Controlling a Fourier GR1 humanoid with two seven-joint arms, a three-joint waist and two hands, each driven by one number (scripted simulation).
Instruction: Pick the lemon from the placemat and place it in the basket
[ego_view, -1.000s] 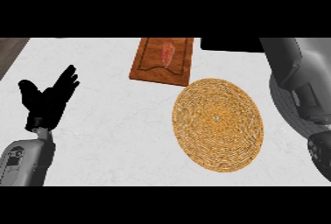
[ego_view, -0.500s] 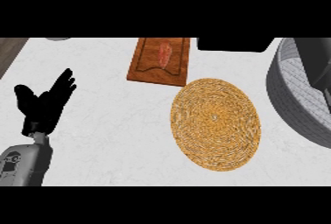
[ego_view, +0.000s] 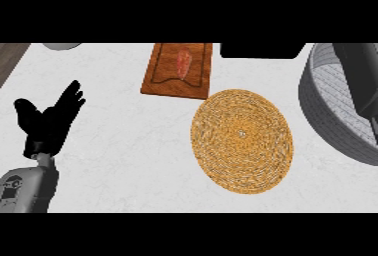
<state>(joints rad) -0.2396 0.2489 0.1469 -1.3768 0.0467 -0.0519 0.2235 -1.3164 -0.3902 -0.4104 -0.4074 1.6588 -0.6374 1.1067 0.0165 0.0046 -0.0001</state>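
The left hand (ego_view: 46, 122) stands open near the left edge of the head view, fingers straight and pointing up, thumb spread to the side. Below it, the grey left forearm (ego_view: 26, 187) enters from the lower left corner. The grey right forearm (ego_view: 360, 75) shows at the upper right edge; the right hand is out of view.

placemat (ego_view: 241, 141): golden-tan woven spiral | basket (ego_view: 325, 120): grey, ribbed | board (ego_view: 166, 82): red-brown wood | counter (ego_view: 125, 150): white marbled | left robot hand (ego_view: 46, 125): black

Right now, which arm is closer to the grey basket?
Right. The right forearm lies over the basket at the view's right edge; the left hand rests open across the counter, left of the woven placemat.
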